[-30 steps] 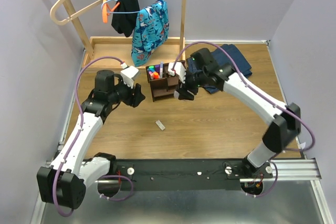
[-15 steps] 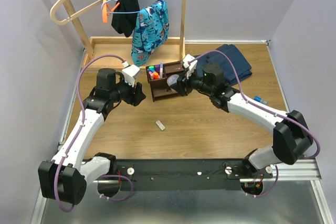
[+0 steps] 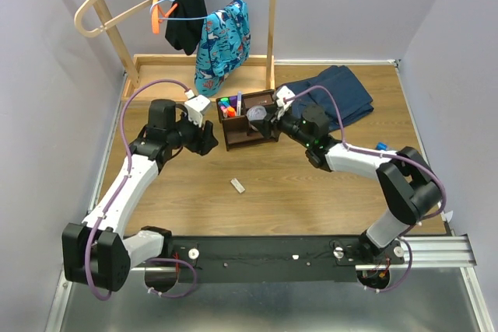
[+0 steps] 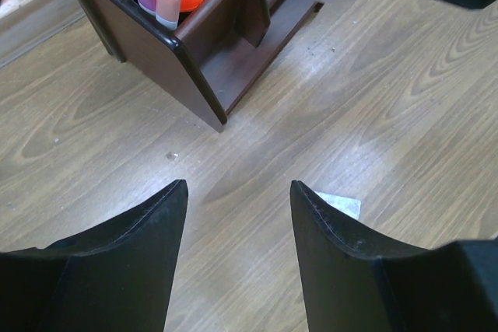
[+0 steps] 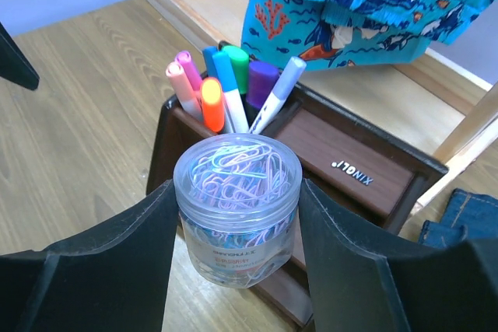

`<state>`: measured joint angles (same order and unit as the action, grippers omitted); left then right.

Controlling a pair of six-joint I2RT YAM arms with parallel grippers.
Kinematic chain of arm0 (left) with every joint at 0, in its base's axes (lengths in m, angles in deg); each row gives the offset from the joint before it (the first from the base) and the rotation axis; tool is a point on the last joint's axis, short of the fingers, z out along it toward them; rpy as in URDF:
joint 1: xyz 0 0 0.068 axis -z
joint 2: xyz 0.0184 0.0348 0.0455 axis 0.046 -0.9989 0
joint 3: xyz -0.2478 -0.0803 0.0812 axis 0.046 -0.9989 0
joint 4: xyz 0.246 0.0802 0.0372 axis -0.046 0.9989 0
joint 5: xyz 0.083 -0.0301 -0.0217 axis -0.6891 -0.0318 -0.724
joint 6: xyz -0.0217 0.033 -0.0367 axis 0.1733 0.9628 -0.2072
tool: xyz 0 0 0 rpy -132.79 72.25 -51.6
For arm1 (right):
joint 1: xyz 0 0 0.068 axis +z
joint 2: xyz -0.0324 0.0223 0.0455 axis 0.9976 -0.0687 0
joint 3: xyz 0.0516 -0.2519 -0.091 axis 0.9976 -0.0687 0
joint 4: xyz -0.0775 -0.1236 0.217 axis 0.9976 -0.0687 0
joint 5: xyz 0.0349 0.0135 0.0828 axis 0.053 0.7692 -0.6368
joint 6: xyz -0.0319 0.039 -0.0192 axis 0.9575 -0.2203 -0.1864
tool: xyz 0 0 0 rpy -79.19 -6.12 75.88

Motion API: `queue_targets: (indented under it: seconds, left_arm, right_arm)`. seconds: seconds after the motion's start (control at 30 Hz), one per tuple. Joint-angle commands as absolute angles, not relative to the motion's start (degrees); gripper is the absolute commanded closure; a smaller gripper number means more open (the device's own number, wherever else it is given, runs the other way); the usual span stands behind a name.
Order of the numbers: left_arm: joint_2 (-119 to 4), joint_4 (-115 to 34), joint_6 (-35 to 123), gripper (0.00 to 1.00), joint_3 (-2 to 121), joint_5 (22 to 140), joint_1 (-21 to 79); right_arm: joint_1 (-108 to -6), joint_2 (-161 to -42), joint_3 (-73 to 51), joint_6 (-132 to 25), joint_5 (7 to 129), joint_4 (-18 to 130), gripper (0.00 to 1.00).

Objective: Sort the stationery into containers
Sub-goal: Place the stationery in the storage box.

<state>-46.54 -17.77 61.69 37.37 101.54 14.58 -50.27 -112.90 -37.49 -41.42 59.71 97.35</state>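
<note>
The right claw was clamped on the clear round plastic tub of coloured paper clips, holding it upright just over the small dark brown wooden organiser, to the right of the compartment of standing markers. The left claw stood open and empty above the wooden worktop, near the organiser's corner.

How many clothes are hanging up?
2, both at the back: a black garment on the left and a blue fish-print shirt beside it on the right. None seems hidden.
</note>
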Motion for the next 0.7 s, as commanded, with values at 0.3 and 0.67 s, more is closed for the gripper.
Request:
queue_targets:
  seconds: [0.3, 0.67]
  left_arm:
    - [-50.0, -23.7, 61.3, 0.35, 35.2, 103.3, 14.2]
    - [-50.8, -23.0, 62.4, 0.35, 36.2, 102.8, 14.2]
  right_arm:
    - [-52.0, -121.9, -37.7, -40.1, 60.5, 115.9, 0.50]
    - [-52.6, -128.0, -34.2, -40.4, 59.5, 117.8, 0.50]
